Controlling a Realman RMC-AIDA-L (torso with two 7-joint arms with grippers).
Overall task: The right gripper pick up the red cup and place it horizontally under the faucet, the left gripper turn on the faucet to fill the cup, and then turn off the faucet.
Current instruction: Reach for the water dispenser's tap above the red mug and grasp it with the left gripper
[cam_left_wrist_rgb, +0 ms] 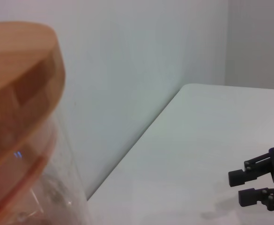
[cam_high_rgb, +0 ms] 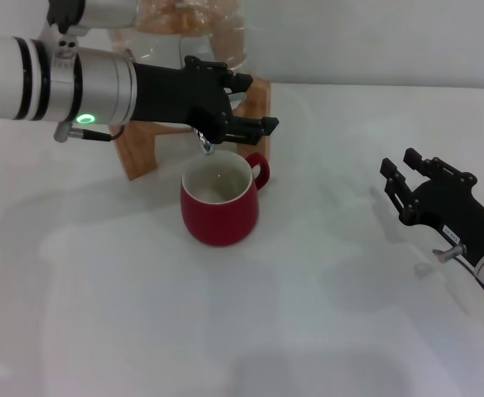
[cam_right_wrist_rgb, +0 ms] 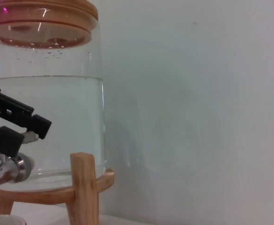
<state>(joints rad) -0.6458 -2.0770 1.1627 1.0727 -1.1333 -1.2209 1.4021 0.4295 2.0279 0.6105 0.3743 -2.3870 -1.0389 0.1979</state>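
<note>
The red cup [cam_high_rgb: 219, 203] stands upright on the white table [cam_high_rgb: 324, 331], directly beneath the faucet [cam_high_rgb: 205, 145] of a glass dispenser [cam_right_wrist_rgb: 48, 122] on a wooden stand [cam_high_rgb: 142, 149]. The left gripper [cam_high_rgb: 246, 106] reaches over the faucet, fingers open. The right gripper [cam_high_rgb: 415, 178] rests well apart, fingers spread, empty.

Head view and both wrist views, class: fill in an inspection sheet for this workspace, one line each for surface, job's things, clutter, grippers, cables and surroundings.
Surface: white table, bare around the cup.
Job's things: red cup upright under the faucet; glass dispenser holds water, on wooden stand.
Clutter: nothing seen.
Grippers: left gripper at the faucet, above the cup; right gripper open, empty, off to the right above the table.
Cables: short black cable at each gripper's wrist.
Surroundings: plain white wall behind the dispenser.
</note>
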